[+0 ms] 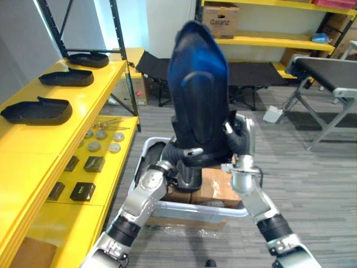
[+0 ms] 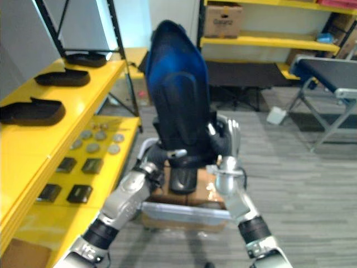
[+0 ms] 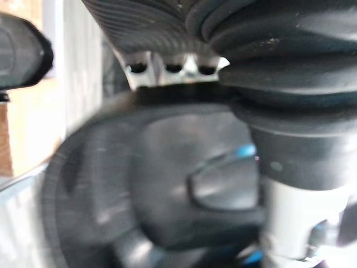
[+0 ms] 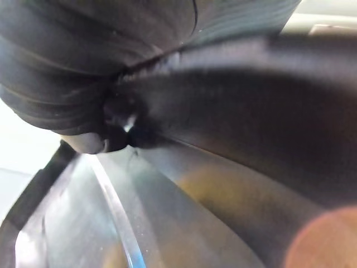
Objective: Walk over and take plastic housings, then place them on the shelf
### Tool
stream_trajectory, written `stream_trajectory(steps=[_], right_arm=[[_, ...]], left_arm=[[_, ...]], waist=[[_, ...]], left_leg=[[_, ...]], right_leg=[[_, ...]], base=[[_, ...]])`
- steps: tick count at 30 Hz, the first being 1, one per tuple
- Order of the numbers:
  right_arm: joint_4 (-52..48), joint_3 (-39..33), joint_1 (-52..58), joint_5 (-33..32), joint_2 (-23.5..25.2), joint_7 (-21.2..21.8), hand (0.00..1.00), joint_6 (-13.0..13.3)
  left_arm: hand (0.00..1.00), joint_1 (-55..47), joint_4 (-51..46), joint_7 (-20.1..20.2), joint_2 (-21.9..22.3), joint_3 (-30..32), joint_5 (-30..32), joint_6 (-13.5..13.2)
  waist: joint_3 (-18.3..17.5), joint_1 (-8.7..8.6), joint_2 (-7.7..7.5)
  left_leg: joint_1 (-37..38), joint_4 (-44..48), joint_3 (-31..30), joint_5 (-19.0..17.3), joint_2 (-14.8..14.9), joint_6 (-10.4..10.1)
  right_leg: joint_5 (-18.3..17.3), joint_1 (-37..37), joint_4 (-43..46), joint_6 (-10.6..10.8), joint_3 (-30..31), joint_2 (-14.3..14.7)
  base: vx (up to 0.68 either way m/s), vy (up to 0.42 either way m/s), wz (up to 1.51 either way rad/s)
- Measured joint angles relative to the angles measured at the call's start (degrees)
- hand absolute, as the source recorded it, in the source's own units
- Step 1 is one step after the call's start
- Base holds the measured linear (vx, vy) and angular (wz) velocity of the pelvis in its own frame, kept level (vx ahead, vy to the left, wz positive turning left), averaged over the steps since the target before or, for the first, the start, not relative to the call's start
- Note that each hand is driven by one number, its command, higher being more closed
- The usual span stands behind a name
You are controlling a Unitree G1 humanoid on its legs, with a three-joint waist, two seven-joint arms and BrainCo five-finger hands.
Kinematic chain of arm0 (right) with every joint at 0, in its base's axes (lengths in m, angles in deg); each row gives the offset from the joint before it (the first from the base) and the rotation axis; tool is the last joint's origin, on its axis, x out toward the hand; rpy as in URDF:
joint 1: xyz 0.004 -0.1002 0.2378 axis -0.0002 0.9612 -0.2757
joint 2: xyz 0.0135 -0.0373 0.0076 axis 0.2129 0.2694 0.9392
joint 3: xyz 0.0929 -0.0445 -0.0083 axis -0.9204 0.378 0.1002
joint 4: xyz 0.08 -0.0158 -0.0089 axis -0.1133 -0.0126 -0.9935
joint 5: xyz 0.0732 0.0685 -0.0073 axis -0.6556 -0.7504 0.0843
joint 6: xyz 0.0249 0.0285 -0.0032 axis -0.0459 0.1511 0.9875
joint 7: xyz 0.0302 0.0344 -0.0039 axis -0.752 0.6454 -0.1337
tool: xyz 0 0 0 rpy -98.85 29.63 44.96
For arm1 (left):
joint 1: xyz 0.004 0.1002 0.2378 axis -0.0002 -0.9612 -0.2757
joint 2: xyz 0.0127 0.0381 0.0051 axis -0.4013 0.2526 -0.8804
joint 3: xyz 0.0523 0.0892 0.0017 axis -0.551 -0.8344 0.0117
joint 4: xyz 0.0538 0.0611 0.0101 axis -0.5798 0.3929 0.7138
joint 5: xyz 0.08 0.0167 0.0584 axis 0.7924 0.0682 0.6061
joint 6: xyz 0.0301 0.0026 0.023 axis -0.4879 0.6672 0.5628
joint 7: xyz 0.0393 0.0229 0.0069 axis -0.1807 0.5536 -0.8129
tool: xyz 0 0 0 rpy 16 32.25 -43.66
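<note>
Yellow shelf (image 1: 33, 146) at left, three black housings (image 1: 36, 110) lying along its top tier. Centre: left hand (image 1: 177, 155) curled round the lower edge of a tall blue-black housing (image 1: 198, 89), held upright above a bin (image 1: 223, 211) of cardboard boxes (image 1: 215, 187); right hand (image 1: 244, 137) grips the other side, fingers wrapped on the rim

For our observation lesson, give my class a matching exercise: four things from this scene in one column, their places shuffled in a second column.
Things
1. large dark housing
2. black housings lying flat
3. round metal discs
4. cardboard box

Places
A. on the far back shelf
B. yellow shelf, lower level
C. upright between the left robot hand and right robot hand
D. yellow shelf, upper level

Pairs: 1-C, 2-D, 3-B, 4-A
</note>
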Motion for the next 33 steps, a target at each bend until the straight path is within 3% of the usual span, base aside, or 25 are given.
stream_trajectory(steps=[6,23,33], right_arm=[[-0.8,1.0,2.7,-0.1,2.9,-0.6,1.0,0.0],[-3.0,2.5,5.2,0.3,4.2,-2.6,1.0,0.2],[-6.5,2.6,10.9,1.5,3.3,-1.1,1.0,4.7]], left_arm=[[1.0,0.0,1.2,-3.3,2.1,2.2,-0.1,-2.0],[1.0,-0.2,1.2,-1.2,1.9,2.1,-5.6,-2.5],[1.0,-7.3,-3.0,2.3,1.8,1.8,-4.9,-6.1]], waist=[[0.1,-0.33,-0.1],[0.4,-0.5,-1.54],[0.3,-0.42,-1.81]], left_leg=[[0.1,0.0,0.3,0.0,0.1,0.0],[0.0,-0.1,0.8,-0.1,0.1,0.0],[-0.3,0.3,0.9,-0.7,0.1,0.1]], right_leg=[[0.0,-0.2,0.0,0.0,0.2,0.0],[0.0,-0.5,-0.1,0.0,0.5,0.0],[-0.2,-0.7,0.0,-0.2,0.4,0.1]], base=[[0.0,0.0,-0.02],[0.0,0.0,0.0],[0.0,0.0,0.0]])
